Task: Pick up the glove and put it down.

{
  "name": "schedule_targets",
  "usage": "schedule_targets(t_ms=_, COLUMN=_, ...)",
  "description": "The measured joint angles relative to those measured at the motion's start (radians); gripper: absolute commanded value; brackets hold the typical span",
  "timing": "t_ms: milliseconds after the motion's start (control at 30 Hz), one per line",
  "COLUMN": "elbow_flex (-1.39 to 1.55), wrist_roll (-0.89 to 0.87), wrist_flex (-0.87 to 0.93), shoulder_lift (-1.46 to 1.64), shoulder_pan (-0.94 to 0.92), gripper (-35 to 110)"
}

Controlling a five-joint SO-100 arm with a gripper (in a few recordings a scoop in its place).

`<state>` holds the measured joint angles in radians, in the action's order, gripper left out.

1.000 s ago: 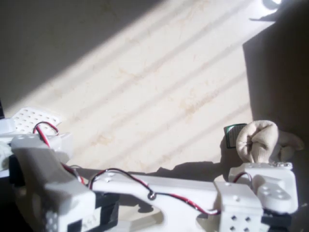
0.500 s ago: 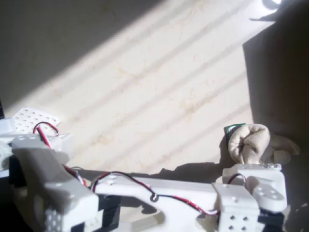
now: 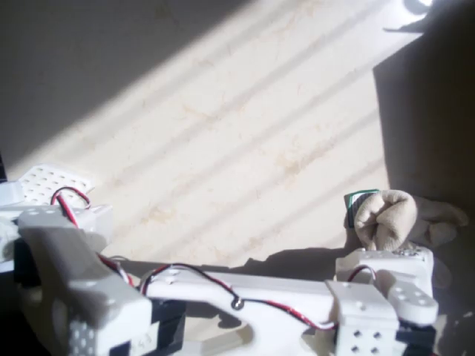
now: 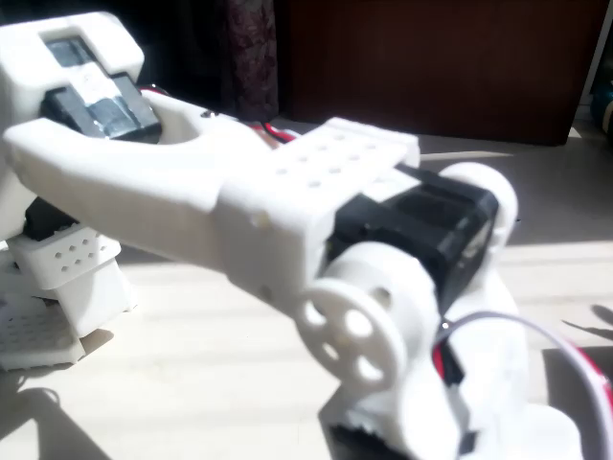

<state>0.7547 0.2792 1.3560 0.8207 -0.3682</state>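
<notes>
The beige glove (image 3: 386, 217) is bunched into a wrinkled lump at the right of the overhead view, with a flatter part trailing right into the shadow. My gripper (image 3: 387, 251) meets its lower edge. The white gripper head (image 3: 386, 271) covers the fingers, and the bunched glove has moved along with it, but the gripper is now opening. In the fixed view the arm's white links and black motor (image 4: 421, 225) are close and blurred in front of the camera.
A small green-and-white card (image 3: 358, 200) lies against the glove's left side. My arm (image 3: 245, 293) spans the bottom of the overhead view, with the perforated base (image 3: 44, 184) at the left. Dark shadow (image 3: 430, 104) covers the right edge.
The gripper head and the glove have shifted a little to the left. The glove looks about the same size as a second ago.
</notes>
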Motion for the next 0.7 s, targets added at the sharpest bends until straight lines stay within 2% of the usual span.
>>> schedule_targets(t_ms=167, elbow_flex=0.0, wrist_roll=0.0, wrist_flex=0.003, shoulder_lift=0.015, shoulder_pan=0.0, gripper=30)
schedule_targets(t_ms=433, elbow_flex=0.002, wrist_roll=0.0, wrist_flex=0.018, shoulder_lift=0.202, shoulder_pan=0.005, gripper=30)
schedule_targets(t_ms=700, elbow_flex=0.002, wrist_roll=0.0, wrist_flex=0.077, shoulder_lift=0.413, shoulder_pan=0.146, gripper=30)
